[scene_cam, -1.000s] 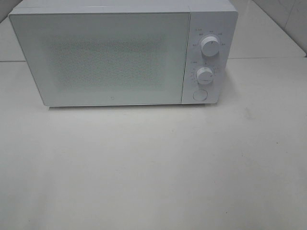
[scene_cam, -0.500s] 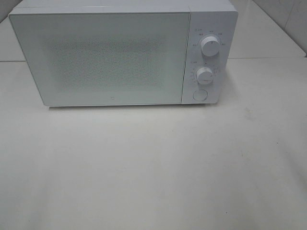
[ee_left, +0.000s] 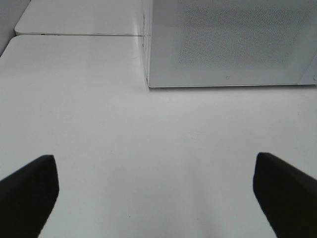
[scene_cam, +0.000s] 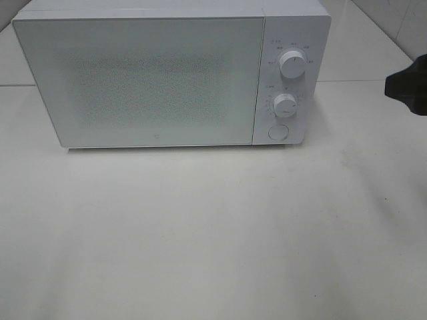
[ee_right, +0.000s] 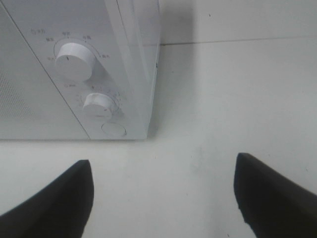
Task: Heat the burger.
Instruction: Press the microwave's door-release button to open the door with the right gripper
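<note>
A white box-shaped microwave oven [scene_cam: 170, 73] stands with its door shut at the far side of a pale, glossy off-white surface [scene_cam: 213, 233], which is faintly speckled in the foreground. A thin dark seam [scene_cam: 367, 81] crosses the surface behind the oven's right side, and white wall tiles [scene_cam: 408, 20] close the room at the far right corner.

The door's frosted, finely dotted front lets nothing inside be seen, so I cannot tell where the burger is; it shows in none of my views.

On the oven's right-hand panel sit a large round white upper knob [scene_cam: 292, 64], a smaller round white lower knob [scene_cam: 285, 105] and, lowest, a flat round white button [scene_cam: 277, 132]. Small grey characters ring both knobs, too fine to read. A tiny mark [scene_cam: 155, 139] near the door's lower edge is equally illegible.

My left claw [ee_left: 154, 163] hangs over the surface in front of the oven's left corner, its two black fingers spread wide and holding nothing. My right claw [ee_right: 163, 166] faces the control panel from near the oven's right corner, black fingers well apart and empty. From the high camera only a black part of my right arm [scene_cam: 408, 90] shows, at the right edge, level with the knobs.
</note>
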Available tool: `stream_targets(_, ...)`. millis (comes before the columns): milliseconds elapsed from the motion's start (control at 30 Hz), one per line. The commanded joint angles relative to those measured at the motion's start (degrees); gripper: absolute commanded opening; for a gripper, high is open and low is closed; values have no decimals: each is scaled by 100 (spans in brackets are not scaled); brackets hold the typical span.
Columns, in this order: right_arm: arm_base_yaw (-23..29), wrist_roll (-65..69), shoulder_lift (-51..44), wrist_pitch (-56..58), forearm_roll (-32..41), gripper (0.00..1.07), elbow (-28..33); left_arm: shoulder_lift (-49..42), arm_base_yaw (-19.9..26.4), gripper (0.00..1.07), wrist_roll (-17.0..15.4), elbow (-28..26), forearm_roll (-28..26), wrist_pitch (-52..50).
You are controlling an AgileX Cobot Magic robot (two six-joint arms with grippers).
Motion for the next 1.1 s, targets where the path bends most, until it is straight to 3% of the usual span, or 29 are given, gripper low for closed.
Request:
stream_targets(33, -40, -74, 498, -1003, -74, 76, -6, -46, 29, 100, -17, -6, 6, -57)
stream_targets(233, -40, -195, 1003, -1404, -74, 76, 17, -46, 29, 100, -17, -6, 6, -57)
stream_targets(433, -40, -1169, 1667, -1702, -57, 76, 23, -46, 29, 100, -17, -6, 6, -57)
stream_targets(633, -40, -2011, 2252, -2744, 0, 76, 264, -46, 29, 100, -17, -6, 6, -57)
stream_targets(833, -23, -3507, 2595, -3627, 728, 76, 676, -46, 29, 100, -17, -6, 6, -57)
stream_targets(933, 321, -4996, 2825, -4062, 1662, 76, 848, -46, 29, 100, -17, -6, 6, -57)
stream_targets(1100, 905, -6291, 3065, -4125, 2315, 76, 848, -46, 29, 100, -17, -6, 6, -57)
